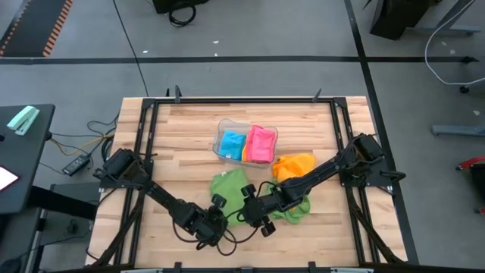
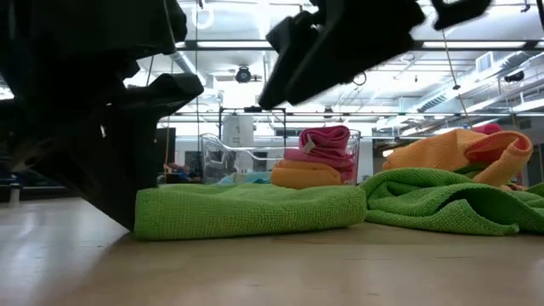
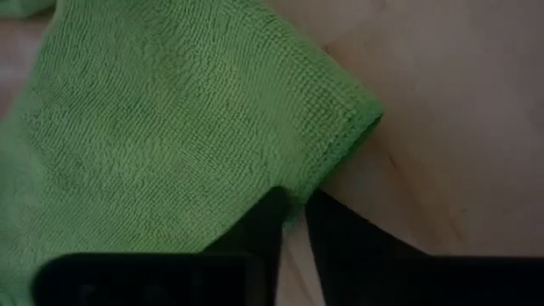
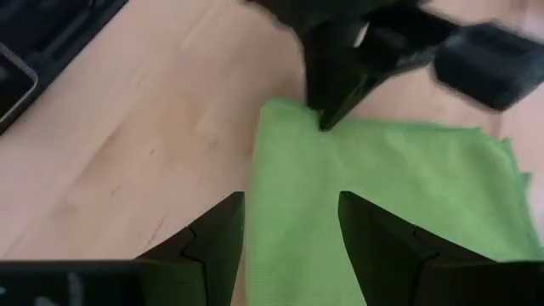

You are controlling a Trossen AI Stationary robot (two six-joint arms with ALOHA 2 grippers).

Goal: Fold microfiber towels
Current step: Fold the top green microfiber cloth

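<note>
Surface: we see a pale wood-plank table (image 1: 182, 133) on a grey floor.
Green towel (image 1: 227, 188): fuzzy microfiber, near-centre, folded flat; we can't tell its long axis.
Left gripper (image 3: 293, 212): narrow, pinching the green towel's edge.
Right gripper (image 4: 289, 223): wide, over the towel.
Tray (image 1: 227, 129): clear, holds blue, orange and pink towels.

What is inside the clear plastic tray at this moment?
The clear tray holds a folded blue towel and a folded pink towel side by side. From the low view a folded orange towel can be seen beneath the pink one.
</note>
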